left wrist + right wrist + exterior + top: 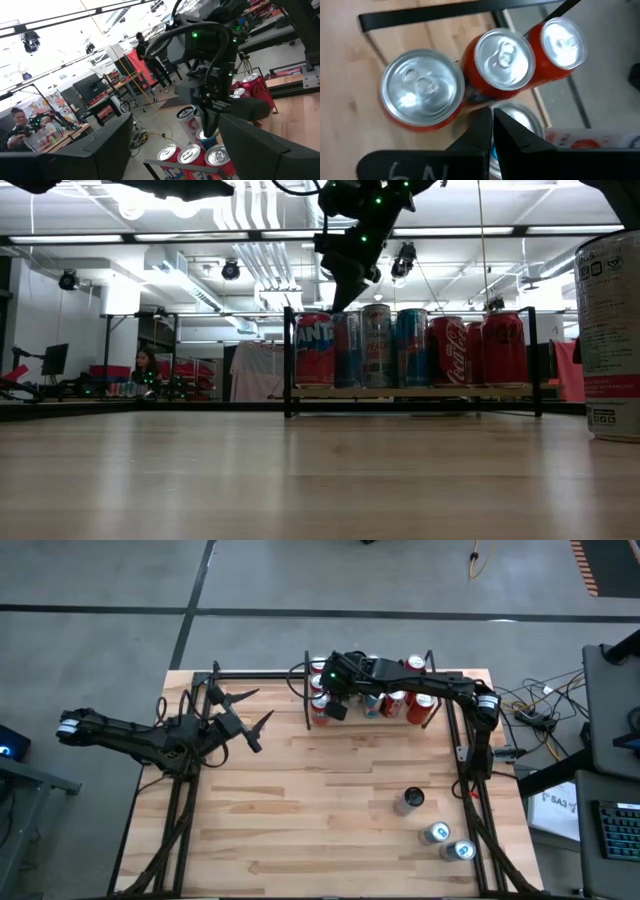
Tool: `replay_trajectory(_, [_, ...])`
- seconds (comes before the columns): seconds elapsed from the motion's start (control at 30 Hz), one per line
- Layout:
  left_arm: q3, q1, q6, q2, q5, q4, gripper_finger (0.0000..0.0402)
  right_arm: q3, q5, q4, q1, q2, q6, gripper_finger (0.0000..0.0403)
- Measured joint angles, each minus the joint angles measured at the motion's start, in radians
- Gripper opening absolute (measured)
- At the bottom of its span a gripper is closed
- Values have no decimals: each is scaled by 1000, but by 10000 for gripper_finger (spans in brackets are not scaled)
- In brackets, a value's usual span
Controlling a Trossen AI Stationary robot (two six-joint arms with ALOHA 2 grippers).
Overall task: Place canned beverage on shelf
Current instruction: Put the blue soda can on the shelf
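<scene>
right gripper (335, 708) over shelf (410, 392) edge, shut

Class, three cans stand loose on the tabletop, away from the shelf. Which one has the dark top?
The can standing alone, closest to the shelf. The other two sit paired nearer the table's edge, showing bright silver-blue tops.

Grey concrete floor (300, 580) around butcher-block table (310, 810), white ceiling with fluorescent strips (480, 230) and ducts (265, 250), workbenches behind, seated person (145, 365) at left, desk with keyboard (620, 830).
</scene>
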Motion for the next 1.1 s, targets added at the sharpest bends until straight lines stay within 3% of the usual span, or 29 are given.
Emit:
replay_trajectory(0.47, [0, 0, 0, 0, 0, 0, 278, 17, 4, -81, 40, -44, -2, 9])
replay_trajectory(0.77, [0, 0, 0, 0, 0, 0, 278, 41, -6, -221, 36, -71, 25, 9])
replay_trajectory(1.1, [0, 0, 0, 0, 0, -1, 278, 12, -6, -182, 12, -43, -13, 9])
